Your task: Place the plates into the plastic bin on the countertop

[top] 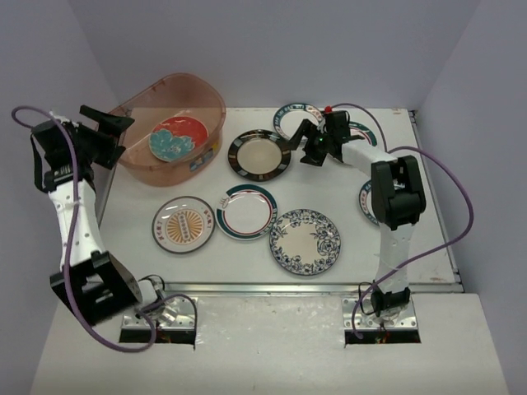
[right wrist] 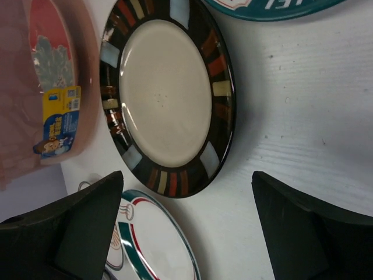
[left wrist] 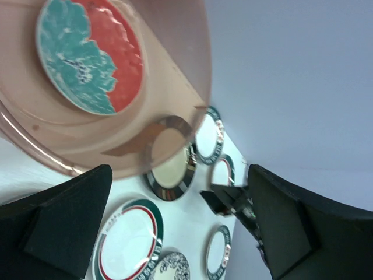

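The plastic bin (top: 132,160) stands at the countertop's (top: 132,197) back left with a red-and-teal plate (top: 177,138) inside. Right of it lies a black-rimmed cream plate (top: 259,154). My right gripper (top: 296,141) hovers open at that plate's right edge; in the right wrist view the plate (right wrist: 166,96) lies just ahead of the gripper (right wrist: 186,227), nothing between the fingers (right wrist: 87,227). My left gripper (top: 107,132) is open, raised left of the bin (left wrist: 175,87). In front lie an orange sunburst plate (top: 183,224), a teal-rimmed white plate (top: 247,211) and a blue floral plate (top: 305,241).
More teal-rimmed plates lie at the back (top: 290,113) and partly under the right arm (top: 367,202). The bin carries a yellow-and-blue label (right wrist: 61,114). Grey walls close in the countertop on three sides. A metal strip runs along the front edge (top: 272,288).
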Tool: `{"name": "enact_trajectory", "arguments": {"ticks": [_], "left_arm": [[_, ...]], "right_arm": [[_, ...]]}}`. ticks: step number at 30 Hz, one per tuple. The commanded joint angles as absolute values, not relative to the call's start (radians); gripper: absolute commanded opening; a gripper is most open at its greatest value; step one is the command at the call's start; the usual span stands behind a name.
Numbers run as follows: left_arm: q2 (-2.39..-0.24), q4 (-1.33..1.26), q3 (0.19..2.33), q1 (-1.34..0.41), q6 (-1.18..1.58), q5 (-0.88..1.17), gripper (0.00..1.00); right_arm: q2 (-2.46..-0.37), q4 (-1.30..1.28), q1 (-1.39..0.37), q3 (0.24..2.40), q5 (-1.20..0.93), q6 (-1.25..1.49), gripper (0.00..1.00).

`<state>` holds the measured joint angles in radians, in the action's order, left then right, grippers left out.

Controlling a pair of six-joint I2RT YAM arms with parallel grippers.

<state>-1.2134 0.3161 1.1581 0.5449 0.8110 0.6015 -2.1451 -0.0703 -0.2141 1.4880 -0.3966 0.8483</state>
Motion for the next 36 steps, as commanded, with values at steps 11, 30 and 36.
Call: {"name": "enact_trajectory", "arguments": {"ticks": [11,30,36], "left_arm": [[-0.891,0.166,0.947,0.431,0.690,0.819,1.00],[-0.902,0.109,0.963,0.277,0.621,0.884,1.00],[-0.935,0.073,0.955,0.272,0.626,0.864,1.00]], "right_arm": [[-2.365,0.116,-0.222,1.561,-0.503,0.979,0.43],[-2.202,0.414,-0.222,1.491,-0.605,1.243,0.00],[-2.016,0.406,-0.193,1.396,-0.622,1.238,0.00]]}}
